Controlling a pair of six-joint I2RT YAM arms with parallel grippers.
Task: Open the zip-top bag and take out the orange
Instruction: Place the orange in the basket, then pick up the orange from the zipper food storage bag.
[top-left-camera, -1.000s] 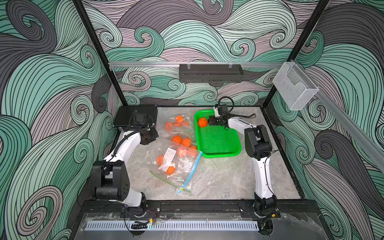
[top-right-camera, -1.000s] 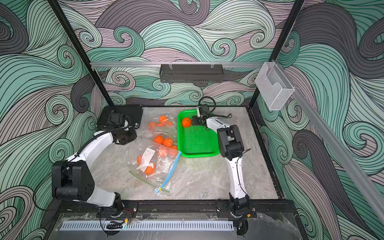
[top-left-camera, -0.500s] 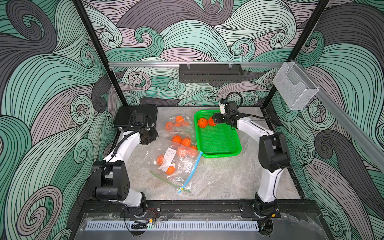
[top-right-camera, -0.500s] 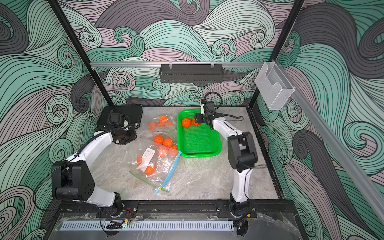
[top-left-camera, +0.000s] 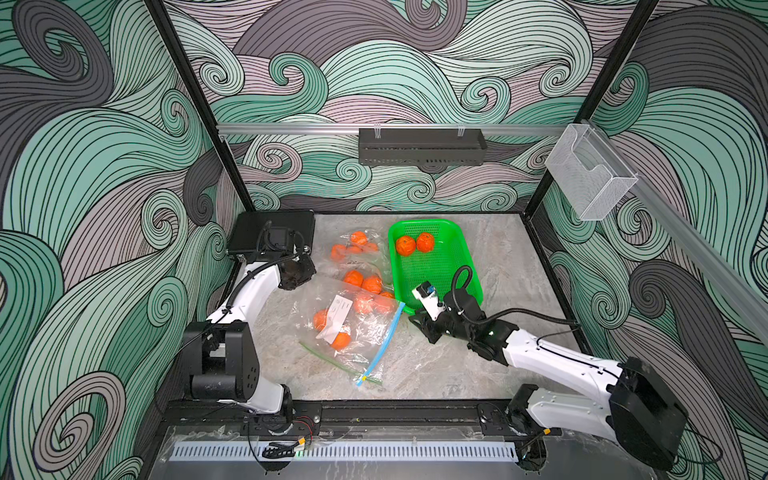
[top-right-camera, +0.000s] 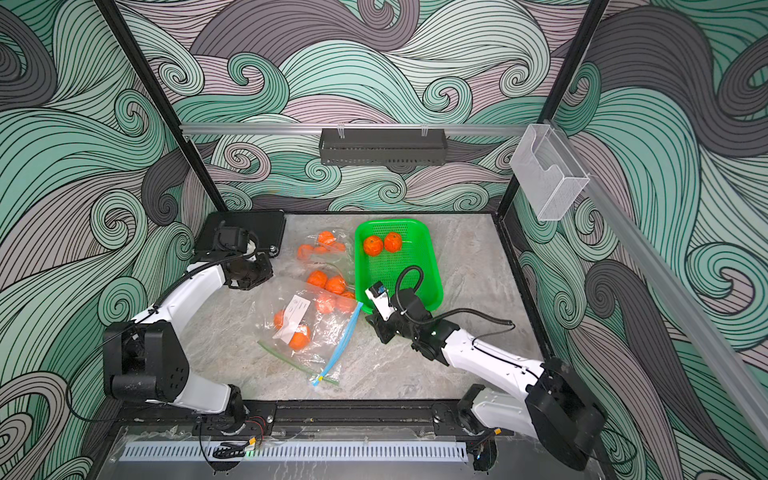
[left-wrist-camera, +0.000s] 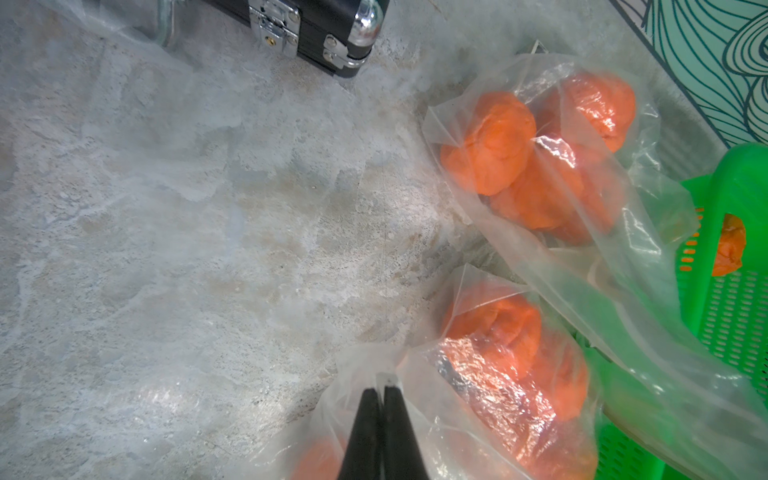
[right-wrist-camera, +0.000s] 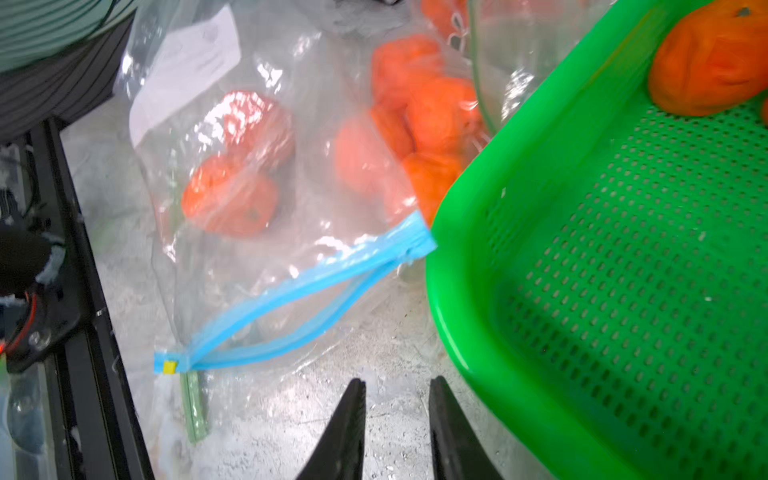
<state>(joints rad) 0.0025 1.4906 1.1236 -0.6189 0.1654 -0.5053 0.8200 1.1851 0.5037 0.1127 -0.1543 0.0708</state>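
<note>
Two oranges (top-left-camera: 405, 245) sit in the green basket (top-left-camera: 467, 270). The left claw (left-wrist-camera: 382, 388) pinches the orange-filled zip-top bag (top-left-camera: 365, 332) on the table (top-left-camera: 507, 257), anchoring it, while the right claw (right-wrist-camera: 397, 388), parted and empty, faces its gaping zipper (right-wrist-camera: 399, 245).

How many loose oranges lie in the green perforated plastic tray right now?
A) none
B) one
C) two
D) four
C: in a top view an orange and a second orange sit side by side at the far end of the green perforated plastic tray.

Two loose oranges (top-left-camera: 405, 245), one green tray (top-left-camera: 440, 268), at least three clear bags (top-left-camera: 357, 330), one black case (top-left-camera: 274, 230)
</note>
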